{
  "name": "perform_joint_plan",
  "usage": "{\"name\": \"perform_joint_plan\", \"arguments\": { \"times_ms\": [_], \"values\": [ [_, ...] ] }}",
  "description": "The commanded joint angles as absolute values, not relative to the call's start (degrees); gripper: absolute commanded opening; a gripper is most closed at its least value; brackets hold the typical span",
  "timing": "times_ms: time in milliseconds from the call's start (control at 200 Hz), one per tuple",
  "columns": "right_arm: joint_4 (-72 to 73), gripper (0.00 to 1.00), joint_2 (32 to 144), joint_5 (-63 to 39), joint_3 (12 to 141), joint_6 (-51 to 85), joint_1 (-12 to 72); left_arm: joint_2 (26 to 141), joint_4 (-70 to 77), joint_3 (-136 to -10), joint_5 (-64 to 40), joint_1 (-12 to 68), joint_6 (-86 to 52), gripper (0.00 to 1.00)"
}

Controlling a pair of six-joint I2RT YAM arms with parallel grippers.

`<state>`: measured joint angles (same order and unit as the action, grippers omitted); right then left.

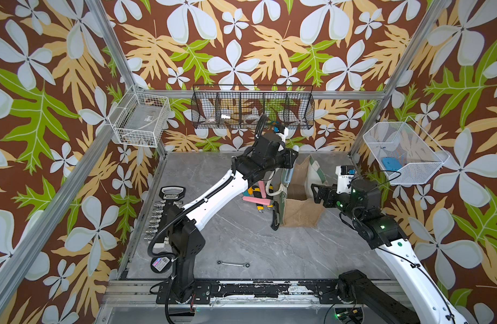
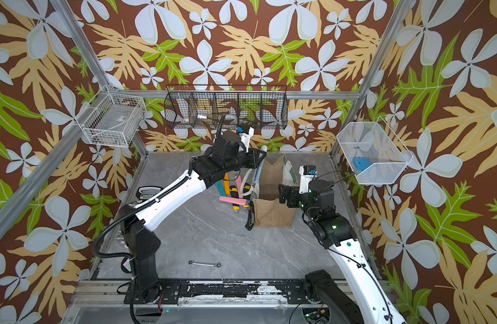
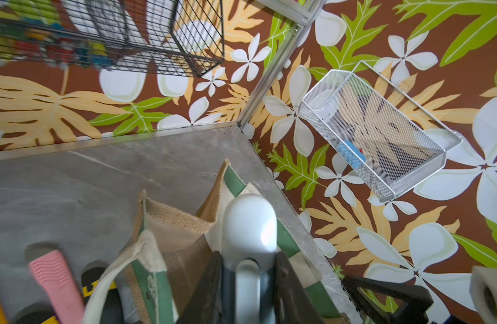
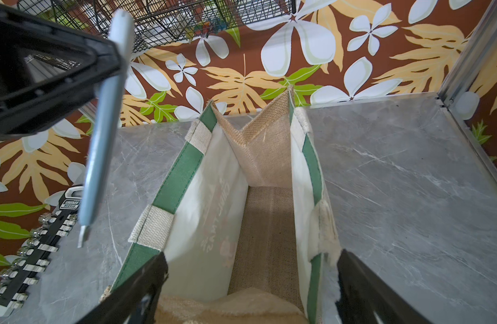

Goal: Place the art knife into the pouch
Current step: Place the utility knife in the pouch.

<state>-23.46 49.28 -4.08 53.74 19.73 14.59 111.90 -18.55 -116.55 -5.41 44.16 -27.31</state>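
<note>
We note, at the far left, a white wire basket [image 1: 140,120] fixed to the side wall. Beneath it on the bench [image 1: 241,241] lies a black socket rail [image 1: 168,216]. Toward the front edge a spanner [image 1: 233,264] lies flat, well apart from the rest. A black wire basket [image 1: 253,108] hangs on the back wall.

Nearer the middle, a heap of utility cutters [image 1: 257,200], pink and yellow among them, lies near the pouch [image 1: 300,209]. A black cutter [image 1: 275,217] lies just beside its green left side panel.

We find the left claw [image 1: 292,160] clenched on the art knife [image 1: 288,174], gripping it below the pale cap end. The knife hangs in the air, nearly upright, blade down. In the right wrist view its blade tip [image 4: 83,238] shows outside the pouch's green-banded rim, over the bench. The art knife is therefore not inside the pouch.

The pouch stands upright on the bench with its mouth open.

The right claw [image 1: 315,193] is released, jaws spread wide, one on each side of the pouch's mouth. Whether they touch the walls we cannot tell.

At the far right, a white mesh basket [image 1: 404,153] on the side wall holds a blue item.
</note>
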Motion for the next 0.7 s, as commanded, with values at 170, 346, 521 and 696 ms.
{"name": "perform_joint_plan", "arguments": {
  "times_ms": [170, 346, 521, 696],
  "values": [
    [-25.4, 0.95, 47.1, -0.9, 52.3, 19.5, 14.6, 120.0, -19.8, -123.4, -9.4, 45.1, -27.5, 0.10],
    [-25.2, 0.95, 47.0, -0.5, 51.9, 19.2, 14.6, 120.0, -20.2, -120.9, -8.5, 46.1, -27.0, 0.11],
    [-25.0, 0.96, 47.6, -0.4, 51.6, 18.8, 14.6, 117.6, -19.3, -116.8, -7.7, 46.4, -26.4, 0.27],
    [-26.2, 1.00, 48.4, 2.1, 52.4, 18.7, 14.6, 115.6, -19.5, -115.8, -7.5, 46.4, -25.2, 0.68]
  ]
}}
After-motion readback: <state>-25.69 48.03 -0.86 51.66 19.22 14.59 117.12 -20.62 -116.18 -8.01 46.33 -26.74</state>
